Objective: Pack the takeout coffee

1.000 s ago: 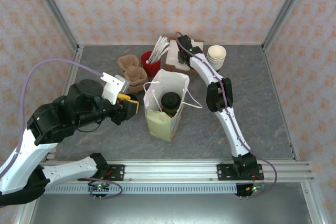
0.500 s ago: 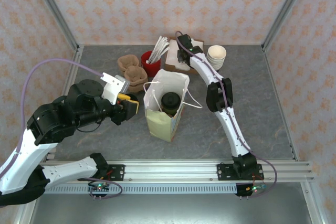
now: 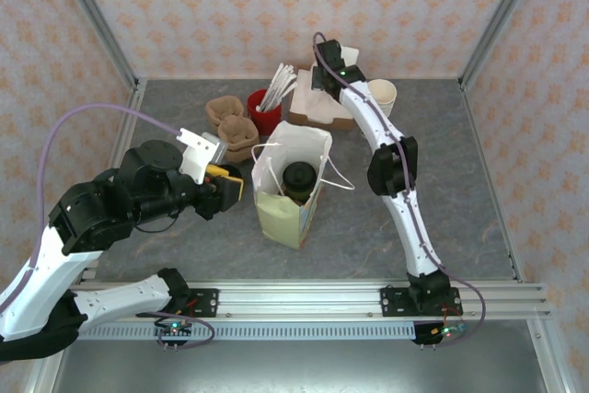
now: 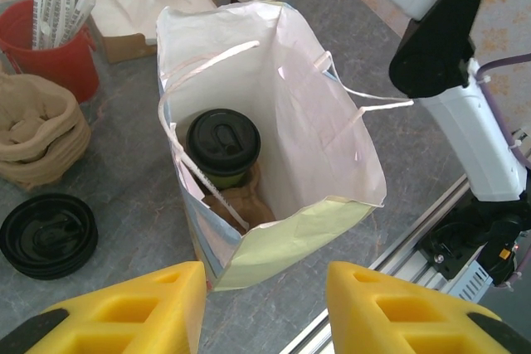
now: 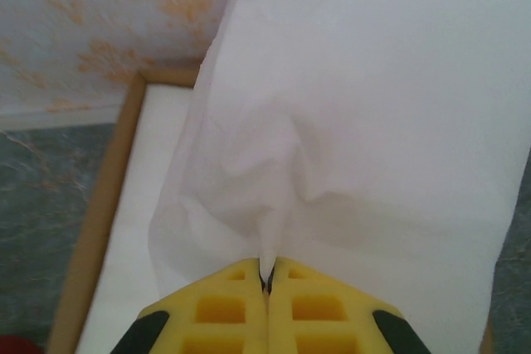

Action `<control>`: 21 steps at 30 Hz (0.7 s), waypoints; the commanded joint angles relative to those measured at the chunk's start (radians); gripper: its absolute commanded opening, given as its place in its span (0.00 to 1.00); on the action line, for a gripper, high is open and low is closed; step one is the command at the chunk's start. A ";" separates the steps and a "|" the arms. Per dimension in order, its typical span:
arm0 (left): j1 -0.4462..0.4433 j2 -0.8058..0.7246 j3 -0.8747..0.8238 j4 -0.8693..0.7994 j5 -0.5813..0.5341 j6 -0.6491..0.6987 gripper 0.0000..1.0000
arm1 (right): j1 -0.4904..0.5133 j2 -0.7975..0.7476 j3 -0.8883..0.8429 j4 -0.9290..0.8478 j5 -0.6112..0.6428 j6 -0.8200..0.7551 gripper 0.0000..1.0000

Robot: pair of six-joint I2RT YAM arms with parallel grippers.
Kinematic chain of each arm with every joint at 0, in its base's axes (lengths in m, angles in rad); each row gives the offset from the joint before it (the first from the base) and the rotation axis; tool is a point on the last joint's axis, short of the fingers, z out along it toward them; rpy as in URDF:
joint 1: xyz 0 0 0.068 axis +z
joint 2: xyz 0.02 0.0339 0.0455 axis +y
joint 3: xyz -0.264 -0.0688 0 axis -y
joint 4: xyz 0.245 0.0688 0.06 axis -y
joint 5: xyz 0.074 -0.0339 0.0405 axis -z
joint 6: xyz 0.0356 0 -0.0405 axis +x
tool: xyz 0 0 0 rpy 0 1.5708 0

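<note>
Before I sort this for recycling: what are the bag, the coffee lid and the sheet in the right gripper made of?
The paper bag: thin matte white paper, creased. The takeout coffee lid: black plastic, slight sheen. The sheet in the right gripper: soft white tissue, probably a napkin; it puckers where pinched.

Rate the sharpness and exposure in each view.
Top external: evenly lit, sharp throughout. Left wrist: takeout coffee crisp inside the paper bag, near yellow fingers slightly soft. Right wrist: white napkin bright, nearly washed out, wall behind soft.
</note>
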 commanded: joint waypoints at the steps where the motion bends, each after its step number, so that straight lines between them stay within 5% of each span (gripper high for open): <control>1: -0.005 -0.019 -0.019 0.025 -0.019 -0.017 0.43 | 0.015 -0.129 0.047 -0.011 0.004 0.002 0.00; 12: -0.004 -0.024 -0.111 0.159 -0.232 -0.095 0.56 | 0.043 -0.494 -0.007 -0.210 -0.146 0.224 0.00; 21: -0.003 -0.005 -0.225 0.299 -0.356 -0.175 0.66 | 0.046 -0.925 -0.426 -0.106 -0.473 0.539 0.00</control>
